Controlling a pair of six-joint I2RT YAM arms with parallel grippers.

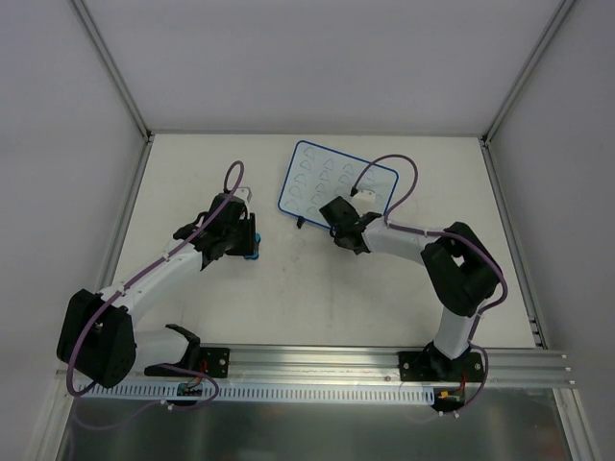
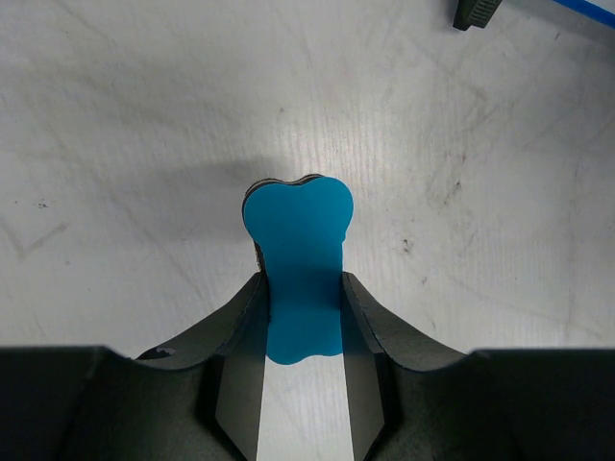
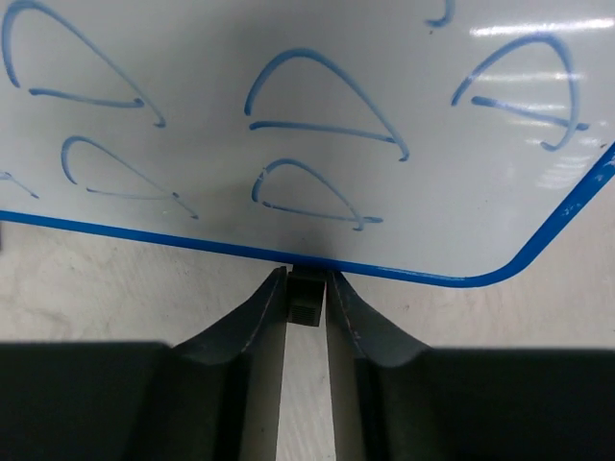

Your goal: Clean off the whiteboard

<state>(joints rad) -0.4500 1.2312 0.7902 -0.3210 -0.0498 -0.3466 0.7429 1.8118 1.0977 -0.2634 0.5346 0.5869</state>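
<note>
Left hand (image 2: 300, 280) clasps eraser (image 2: 296, 235); right hand (image 3: 307, 280) pinches whiteboard (image 3: 221, 58).

Bright, diffuse overhead lighting; shadows soft. Glare streaks on the whiteboard (image 3: 307, 86), far right; faint shadow beyond the eraser (image 2: 298, 269). Near edges dark, unfocused.

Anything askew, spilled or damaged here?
The whiteboard lies skewed to the table's edges, with the right gripper pinching its black foot. The left gripper holds the eraser squarely. No spill or damage shows.
</note>
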